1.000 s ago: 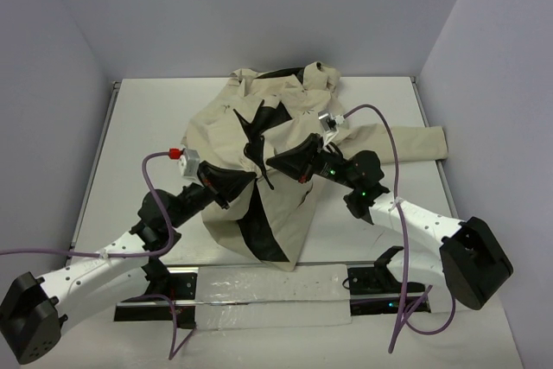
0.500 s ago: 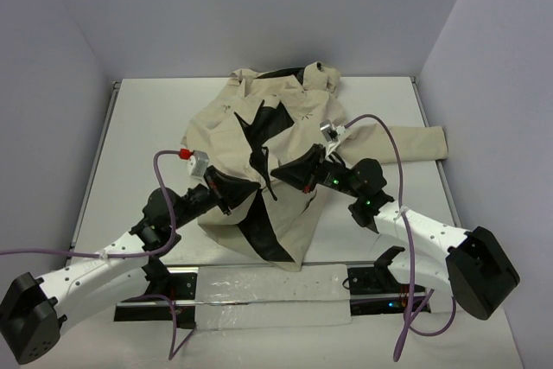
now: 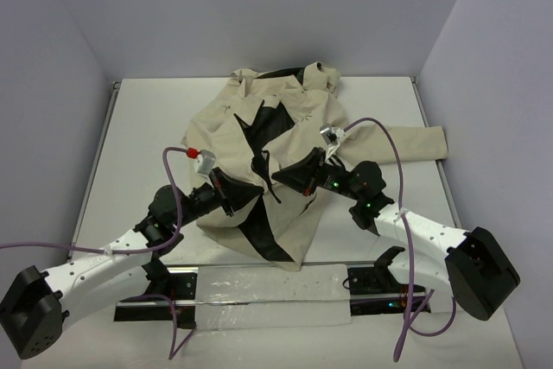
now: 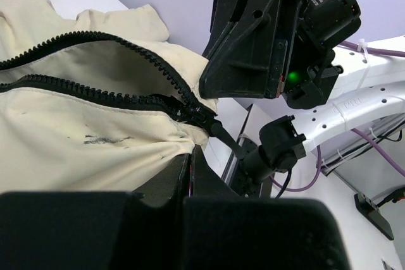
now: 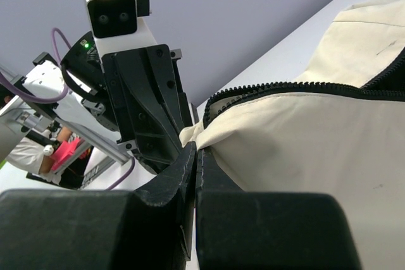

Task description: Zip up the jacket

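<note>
Top view: a cream jacket (image 3: 298, 123) with black lining lies spread mid-table (image 3: 147, 127), hood toward the far wall, one sleeve reaching right. The left gripper (image 3: 251, 192) and right gripper (image 3: 278, 176) meet at its open front, near the bottom hem.

Left wrist view: the left fingers (image 4: 180, 175) are pressed together, pinching cream fabric just below the black zipper slider (image 4: 201, 117). Two rows of teeth (image 4: 95, 86) part behind it.

Right wrist view: the right fingers (image 5: 183, 162) are clamped on the jacket's edge, beside a row of zipper teeth, facing the left gripper.
</note>
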Robot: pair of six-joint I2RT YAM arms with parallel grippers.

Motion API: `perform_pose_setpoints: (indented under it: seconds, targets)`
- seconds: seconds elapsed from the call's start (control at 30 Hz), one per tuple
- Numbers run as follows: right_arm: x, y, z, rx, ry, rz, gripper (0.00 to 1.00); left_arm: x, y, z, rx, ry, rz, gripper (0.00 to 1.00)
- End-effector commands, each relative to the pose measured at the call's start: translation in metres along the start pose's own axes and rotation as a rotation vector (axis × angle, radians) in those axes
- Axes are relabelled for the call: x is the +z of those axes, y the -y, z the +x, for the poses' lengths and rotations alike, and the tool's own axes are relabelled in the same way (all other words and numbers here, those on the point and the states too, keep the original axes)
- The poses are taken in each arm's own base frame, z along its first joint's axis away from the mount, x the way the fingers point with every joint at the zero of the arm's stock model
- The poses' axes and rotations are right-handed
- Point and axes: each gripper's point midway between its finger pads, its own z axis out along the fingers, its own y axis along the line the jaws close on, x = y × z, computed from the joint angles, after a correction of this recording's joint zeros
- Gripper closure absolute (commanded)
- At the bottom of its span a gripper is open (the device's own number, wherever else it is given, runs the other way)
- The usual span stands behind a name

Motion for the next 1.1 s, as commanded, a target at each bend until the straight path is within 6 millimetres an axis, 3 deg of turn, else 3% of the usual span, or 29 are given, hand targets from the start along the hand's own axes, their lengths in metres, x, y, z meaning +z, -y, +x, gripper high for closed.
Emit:
perform_pose_setpoints:
  seconds: [0.0, 0.23, 0.53, 0.8, 1.07]
  targets:
    - [0.006, -0.012, -0.051, -0.097, 0.194, -0.008, 1.0, -0.004, 0.018, 0.03, -0.048, -0.113, 0.099, 1.0]
    - [0.005, -0.006, -0.046, -0.099, 0.185, 0.006, 1.0, -0.004, 0.019, 0.026, -0.029, -0.106, 0.094, 1.0]
    - [0.003, 0.009, -0.027, -0.071, 0.125, 0.044, 1.0, -0.009, 0.017, 0.025, -0.027, -0.102, 0.07, 1.0]
    - [-0.002, 0.026, -0.01, -0.06, 0.069, 0.118, 1.0, -0.008, 0.01, 0.036, -0.056, -0.132, 0.052, 1.0]
    - [-0.004, 0.03, -0.011, -0.068, 0.078, 0.148, 1.0, -0.012, 0.011, 0.044, -0.075, -0.149, 0.065, 1.0]
